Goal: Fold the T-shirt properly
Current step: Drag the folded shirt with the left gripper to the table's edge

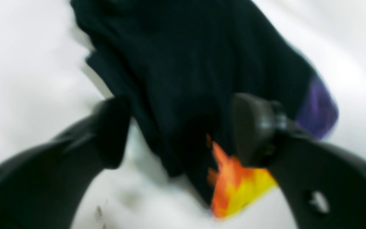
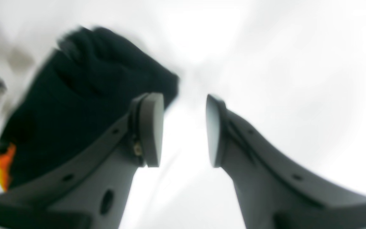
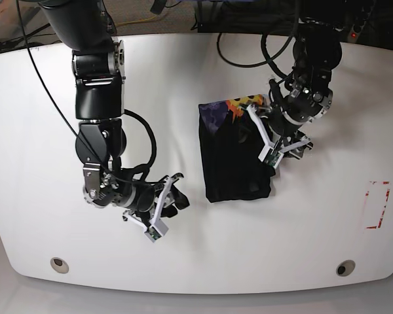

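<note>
The T-shirt (image 3: 236, 154) lies folded, long axis running from its printed end to its plain end. The left tool (image 3: 273, 139) stands at its edge, jaws spread wide, gripping nothing. The right tool (image 3: 162, 212), part open and empty, sits well apart from the T-shirt

The folded T-shirt (image 3: 234, 152) lies on the table (image 3: 183, 72), right of centre in the base view. The left gripper (image 3: 273, 134) sits over its right edge. The right gripper (image 3: 168, 204) is apart, to its lower left
</note>
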Motion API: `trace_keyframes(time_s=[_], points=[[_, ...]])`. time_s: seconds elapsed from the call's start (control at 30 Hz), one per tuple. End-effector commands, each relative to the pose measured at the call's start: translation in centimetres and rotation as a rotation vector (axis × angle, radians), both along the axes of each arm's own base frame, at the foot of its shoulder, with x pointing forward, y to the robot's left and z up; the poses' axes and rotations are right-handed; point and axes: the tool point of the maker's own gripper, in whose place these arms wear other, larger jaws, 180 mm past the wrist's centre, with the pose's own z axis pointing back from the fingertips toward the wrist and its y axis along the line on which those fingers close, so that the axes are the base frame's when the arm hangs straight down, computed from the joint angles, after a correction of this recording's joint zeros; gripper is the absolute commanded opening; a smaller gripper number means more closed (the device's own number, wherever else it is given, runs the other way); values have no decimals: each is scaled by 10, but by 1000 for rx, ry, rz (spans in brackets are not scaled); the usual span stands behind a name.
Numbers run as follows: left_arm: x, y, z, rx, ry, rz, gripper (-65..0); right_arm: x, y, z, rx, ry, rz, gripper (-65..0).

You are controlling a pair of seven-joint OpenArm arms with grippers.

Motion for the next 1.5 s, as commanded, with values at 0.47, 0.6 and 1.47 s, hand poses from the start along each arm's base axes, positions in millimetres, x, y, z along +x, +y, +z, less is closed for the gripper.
trace_keyframes(time_s=[0.47, 0.6, 1.47], points=[[47, -54, -43, -78, 22, 162, -157, 14, -47, 20, 34, -58, -112, -445], [33, -54, -93, -44, 123, 159, -158, 13, -47, 19, 34, -55, -111, -445], [-33, 297, -106, 553, 373, 138, -172, -1, -41, 24, 25, -101, -96, -447]])
